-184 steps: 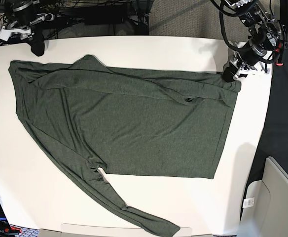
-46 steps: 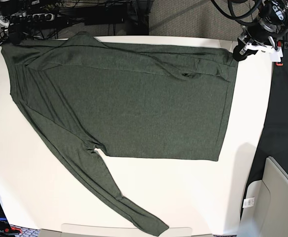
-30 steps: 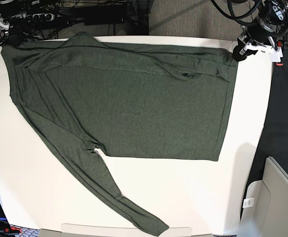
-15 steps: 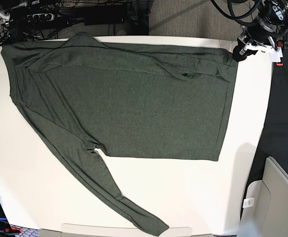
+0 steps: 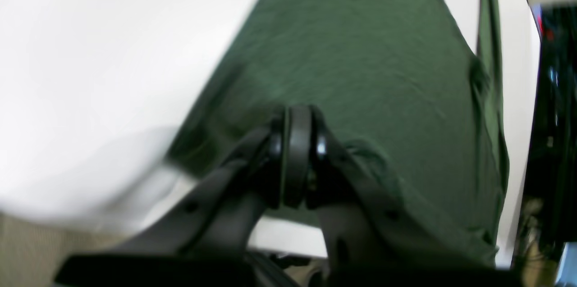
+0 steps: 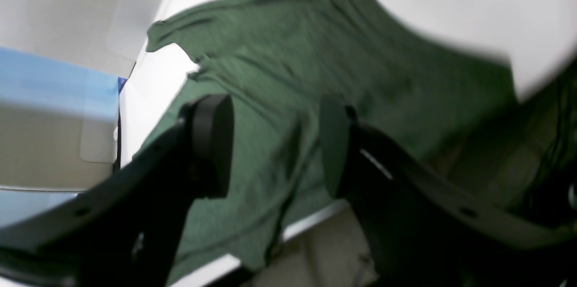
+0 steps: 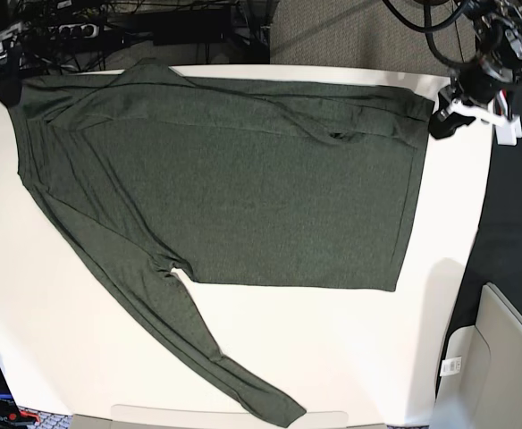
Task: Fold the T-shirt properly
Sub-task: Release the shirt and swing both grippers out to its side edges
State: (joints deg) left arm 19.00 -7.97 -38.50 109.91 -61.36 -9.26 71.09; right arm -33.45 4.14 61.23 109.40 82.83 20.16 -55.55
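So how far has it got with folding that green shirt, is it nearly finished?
Not nearly. The T-shirt lies spread flat on the white table, with one sleeve trailing loose toward the near edge and only a narrow fold along the far edge. In hand: the left pincer is shut above the shirt's corner; it pinches no cloth. The right pincer hangs open above the other end. The real folds remain.

Your white surface (image 7: pixel 332 357) carries only the shirt (image 7: pixel 243 179), spread flat across its far half, one sleeve (image 7: pixel 207 353) trailing toward the near edge.
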